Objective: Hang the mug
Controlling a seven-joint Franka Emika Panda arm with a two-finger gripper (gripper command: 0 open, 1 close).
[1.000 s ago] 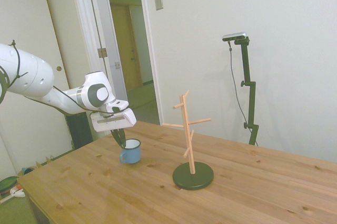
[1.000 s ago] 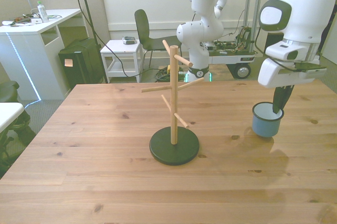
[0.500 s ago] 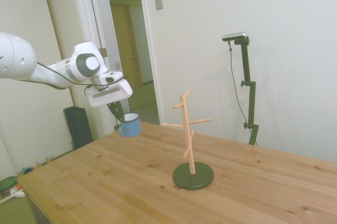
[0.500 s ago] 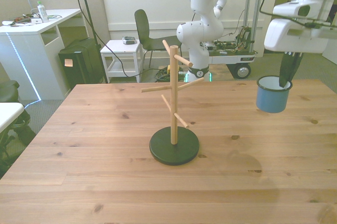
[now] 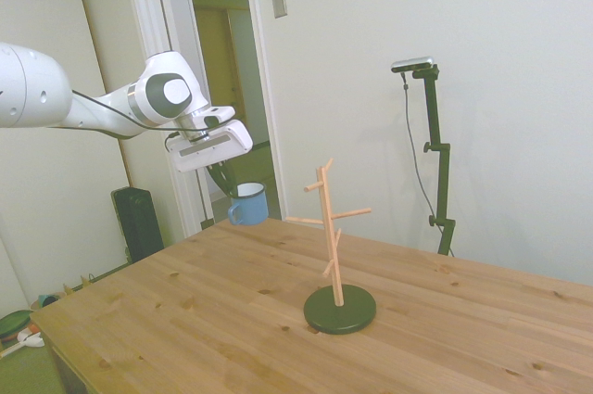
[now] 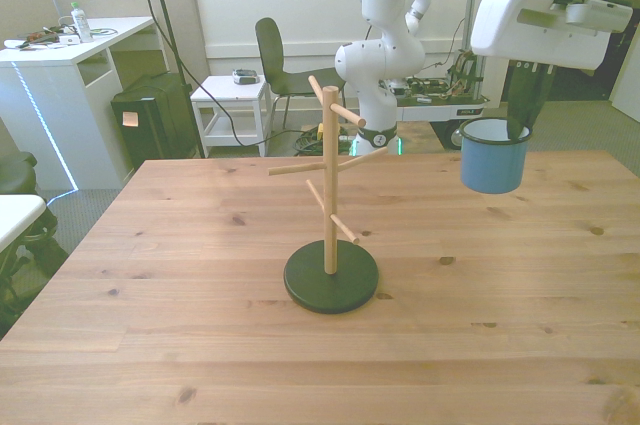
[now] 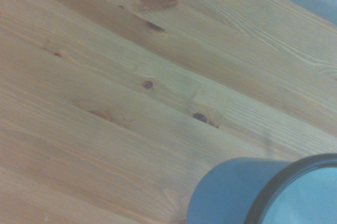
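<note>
Front view, left to right: peg stand (image 6: pixel 329 207) upright on its dark base near the middle of the table (image 6: pixel 180 325), pegs bare. Right of it, well apart, mug (image 6: pixel 493 156) hangs in the air above the table, upright, at about upper-peg height. Gripper (image 6: pixel 520 117) closed on mug rim, one finger inside. Wrist view: blue mug wall and dark rim over wood planks.

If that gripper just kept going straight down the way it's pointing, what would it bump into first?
Probably the bare wooden table. The gripper points down, holding the mug by its rim in the air; the wrist view shows only wood underneath. The peg stand stands off to the side.
</note>
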